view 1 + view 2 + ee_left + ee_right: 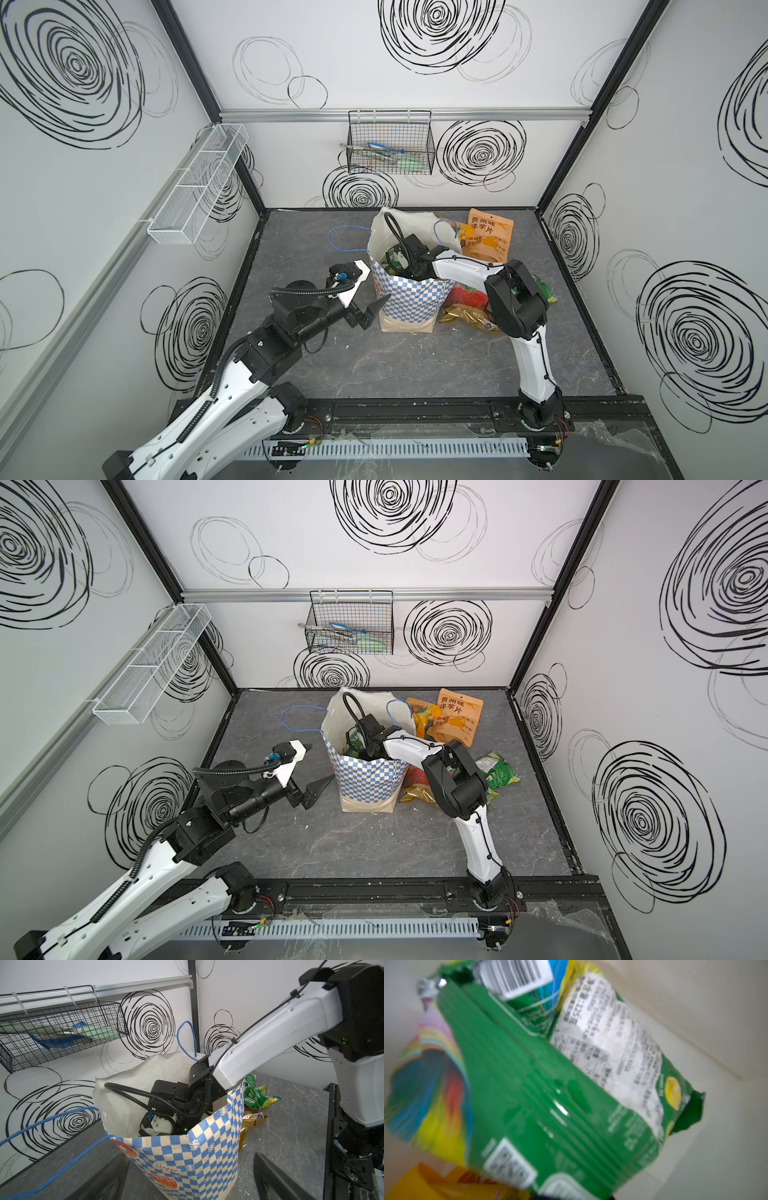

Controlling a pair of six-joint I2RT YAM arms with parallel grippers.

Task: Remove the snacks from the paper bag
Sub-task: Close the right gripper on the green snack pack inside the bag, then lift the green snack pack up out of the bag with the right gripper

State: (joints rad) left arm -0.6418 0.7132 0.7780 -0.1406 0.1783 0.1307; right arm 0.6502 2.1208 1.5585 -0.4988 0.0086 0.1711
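Currently the step is pulling another snack out: the right hand (163, 1126) is sunk deep in the paper bag (409, 301), which stands upright mid-bench (374, 374). Its wrist view is filled by a green packet (550, 1088); the jaws are clenched on it. The left hand (318, 764) hangs released, jaws wide, just beside the bag's checkered band. The next move likely calls for keeping a firm pinch on the crinkly film and a straight lift clear of the rim and the blue cord handles (340, 241). The bag reads "Bagel". The orange pouch (488, 237), already out on the bench, reads "贵州味洋芋片". The packet's barcode (517, 978) shows, but its fine print is blurred.
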